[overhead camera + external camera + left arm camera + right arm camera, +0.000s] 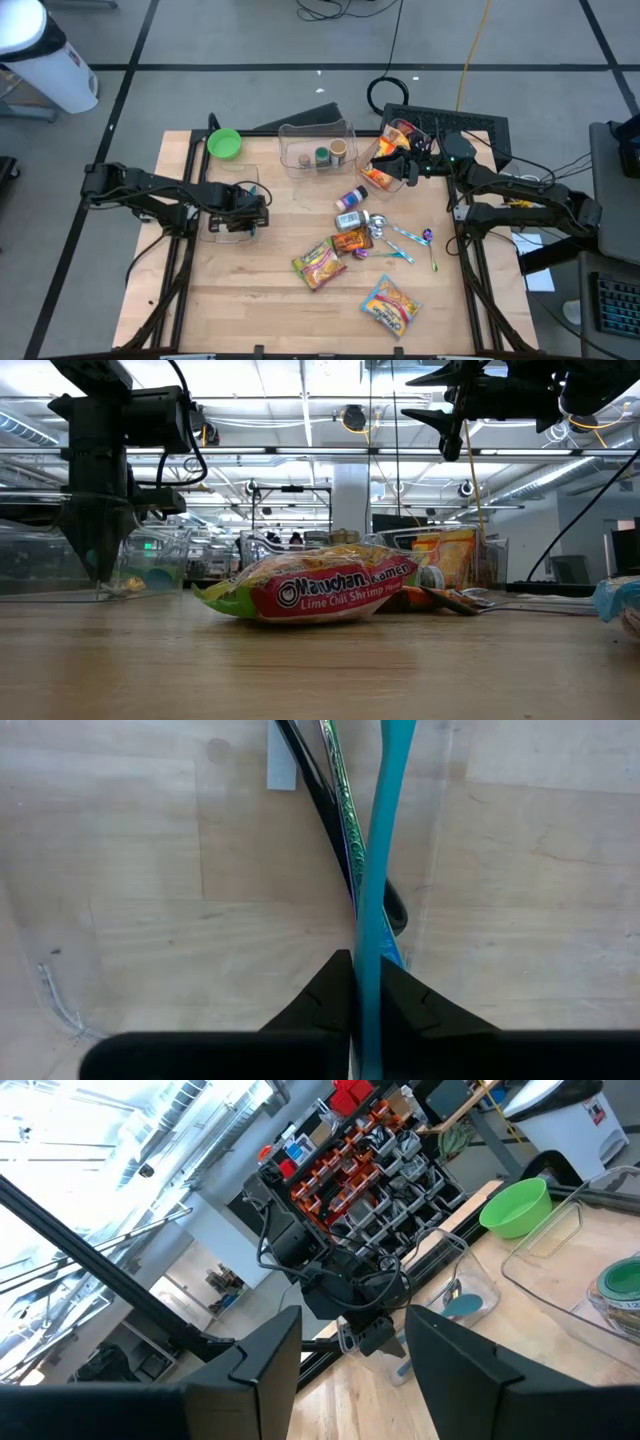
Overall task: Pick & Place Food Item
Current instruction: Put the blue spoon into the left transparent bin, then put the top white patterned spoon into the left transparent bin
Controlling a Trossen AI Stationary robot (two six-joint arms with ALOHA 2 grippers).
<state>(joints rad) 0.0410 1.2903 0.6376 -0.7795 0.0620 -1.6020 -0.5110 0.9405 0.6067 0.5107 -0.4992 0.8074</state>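
The left gripper [365, 1010], over a clear tray [232, 222] near the bench's left edge, is clamped on a blue utensil [378, 870], while the right gripper [350, 1350] hangs with fingers apart above a clear bin [388, 172] near the far right corner.

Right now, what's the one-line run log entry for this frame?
left claw: shut on blue utensil, over clear bin | right claw: open, empty, raised over far-right clear container | ramen packs: on table

Green bowl [224, 143]; red-green ramen packet [315, 588].
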